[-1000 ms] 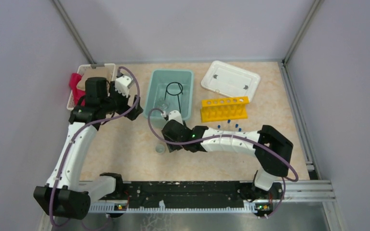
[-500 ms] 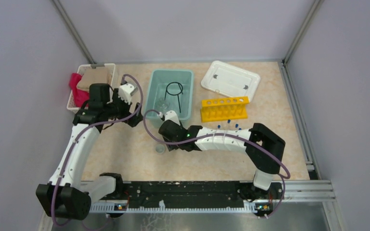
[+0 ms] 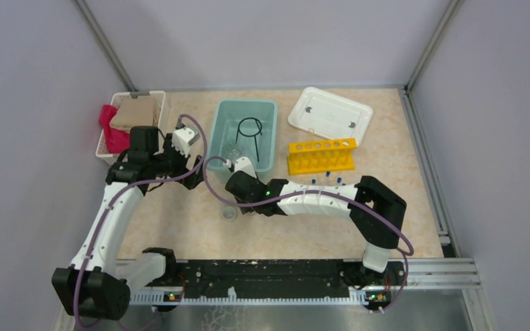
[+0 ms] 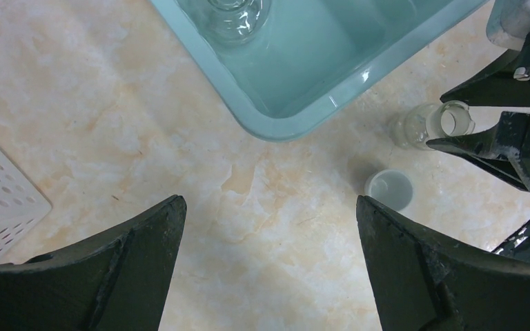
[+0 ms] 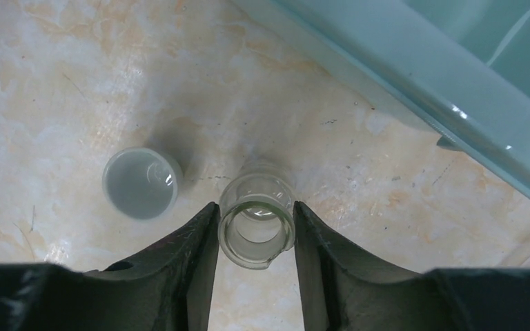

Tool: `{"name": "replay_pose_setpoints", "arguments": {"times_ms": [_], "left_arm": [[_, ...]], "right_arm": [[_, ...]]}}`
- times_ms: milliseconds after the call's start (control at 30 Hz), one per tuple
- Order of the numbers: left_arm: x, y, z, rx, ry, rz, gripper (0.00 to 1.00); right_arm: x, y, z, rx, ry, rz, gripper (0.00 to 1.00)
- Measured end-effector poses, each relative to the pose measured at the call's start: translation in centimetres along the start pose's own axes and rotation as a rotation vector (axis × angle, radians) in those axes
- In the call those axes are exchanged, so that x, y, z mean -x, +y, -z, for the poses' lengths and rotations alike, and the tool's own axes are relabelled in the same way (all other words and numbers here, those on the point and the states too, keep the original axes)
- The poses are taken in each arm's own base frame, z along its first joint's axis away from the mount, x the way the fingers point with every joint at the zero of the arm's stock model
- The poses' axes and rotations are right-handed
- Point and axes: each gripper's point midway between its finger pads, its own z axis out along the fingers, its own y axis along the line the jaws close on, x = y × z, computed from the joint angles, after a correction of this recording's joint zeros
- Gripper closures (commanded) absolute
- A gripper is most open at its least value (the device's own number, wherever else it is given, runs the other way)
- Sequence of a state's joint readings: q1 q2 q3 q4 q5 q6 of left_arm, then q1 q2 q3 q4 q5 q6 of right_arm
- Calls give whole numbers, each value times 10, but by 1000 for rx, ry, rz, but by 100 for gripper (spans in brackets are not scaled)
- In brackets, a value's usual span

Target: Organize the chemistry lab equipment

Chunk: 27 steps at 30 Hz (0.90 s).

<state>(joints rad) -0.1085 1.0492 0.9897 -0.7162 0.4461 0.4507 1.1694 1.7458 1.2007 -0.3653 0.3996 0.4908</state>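
Observation:
My right gripper (image 5: pixel 257 214) is shut on a small clear glass beaker (image 5: pixel 257 219), its mouth toward the wrist camera, low over the table in front of the teal bin (image 3: pixel 269 110). The held beaker also shows in the left wrist view (image 4: pixel 431 124). A second glass beaker (image 3: pixel 233 148) and the black wire ring (image 3: pixel 250 127) lie in the bin. The yellow rack (image 3: pixel 321 155) stands right of the bin, with blue-capped test tubes (image 3: pixel 328 179) lying before it. My left gripper (image 4: pixel 270 203) is open and empty over bare table left of the bin's front corner.
A small white cup (image 5: pixel 141 183) stands just left of the held beaker and also shows in the top view (image 3: pixel 229 213). A white lid (image 3: pixel 330 114) lies at the back right. The white basket (image 3: pixel 121 103) with cloths is at the back left.
My left arm has come down a little and moved slightly toward the near side. My right gripper has closed on the beaker.

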Motion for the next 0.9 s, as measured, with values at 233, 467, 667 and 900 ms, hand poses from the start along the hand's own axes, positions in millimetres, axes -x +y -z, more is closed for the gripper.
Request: {"name": "replay_pose_setpoints", "arguments": {"times_ms": [233, 467, 667, 900], "left_arm": [[-4, -1, -1, -6, 8, -2, 1], [-3, -3, -1, -15, 5, -6, 1], [-3, -4, -2, -22, 1, -8, 1], [-3, -7, -1, -37, 2, -5, 1]], "right_arm": [[0, 0, 0, 0, 1, 0, 86], [11, -3, 22, 0, 23, 25, 98], [100, 5, 96, 71, -139, -2, 99], [191, -19, 167, 90, -344, -86, 100]]}}
